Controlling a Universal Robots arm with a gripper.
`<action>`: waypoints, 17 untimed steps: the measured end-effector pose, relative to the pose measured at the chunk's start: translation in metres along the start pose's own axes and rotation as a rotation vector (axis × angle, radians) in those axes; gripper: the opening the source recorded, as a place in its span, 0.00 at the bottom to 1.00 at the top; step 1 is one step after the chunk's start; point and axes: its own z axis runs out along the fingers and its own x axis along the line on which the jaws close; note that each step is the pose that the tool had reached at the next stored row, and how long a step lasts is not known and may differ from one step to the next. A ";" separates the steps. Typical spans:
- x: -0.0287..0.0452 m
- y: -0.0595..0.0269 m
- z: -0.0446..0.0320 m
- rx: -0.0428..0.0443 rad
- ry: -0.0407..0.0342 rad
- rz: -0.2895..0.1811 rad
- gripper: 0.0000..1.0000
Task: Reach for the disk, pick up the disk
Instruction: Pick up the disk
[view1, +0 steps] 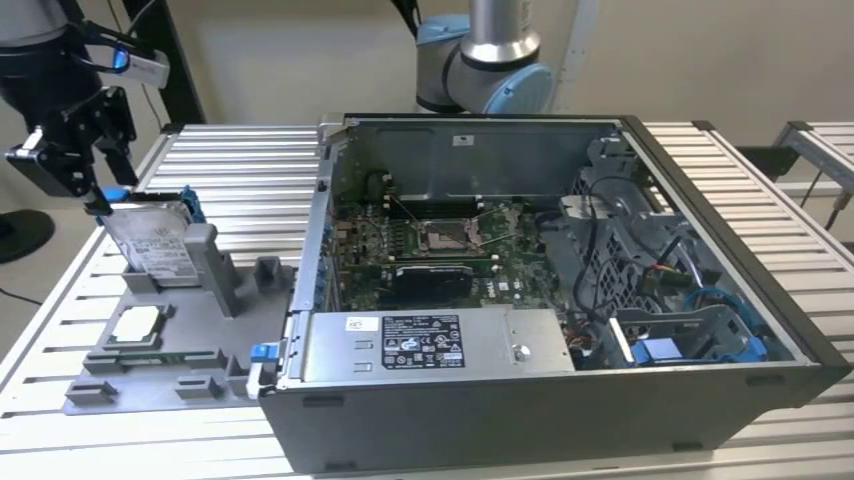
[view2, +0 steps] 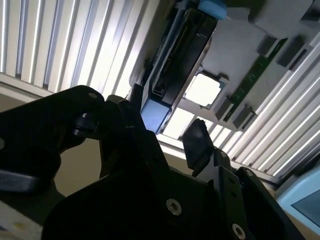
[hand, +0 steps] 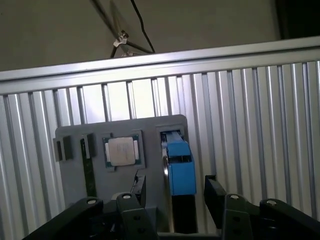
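1. One step looks nearly done in the exterior view. The gripper (view1: 91, 185) hangs at the exterior view's left, just above the top edge of the disk (view1: 150, 245). The disk stands upright in a grey holder (view1: 187, 340) on the slatted table (view1: 254, 170), left of the open case (view1: 534, 420). A chip (view1: 136, 325) lies nearer on the same holder.
2. In the first wrist view the fingers (hand: 139, 188) stand apart, one on each side of the blue-framed edge of the disk (hand: 179, 170). A gap shows on both sides, so nothing is clamped.
3. In the second wrist view the fingers (view2: 197, 145) are likewise spread. The disk (view2: 172, 65) sits just beyond them, with the chip (view2: 204, 89) beside it.
4. By my judgement the reach is all but finished. Closing on the disk and lifting it are not yet done, since it sits in the holder.
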 end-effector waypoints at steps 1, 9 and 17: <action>0.0000 -0.0001 0.0019 0.0000 0.0000 -0.003 1.00; 0.0002 -0.0003 0.0164 -0.0002 0.0005 -0.030 1.00; 0.0003 -0.0006 0.0311 -0.0004 0.0009 -0.050 1.00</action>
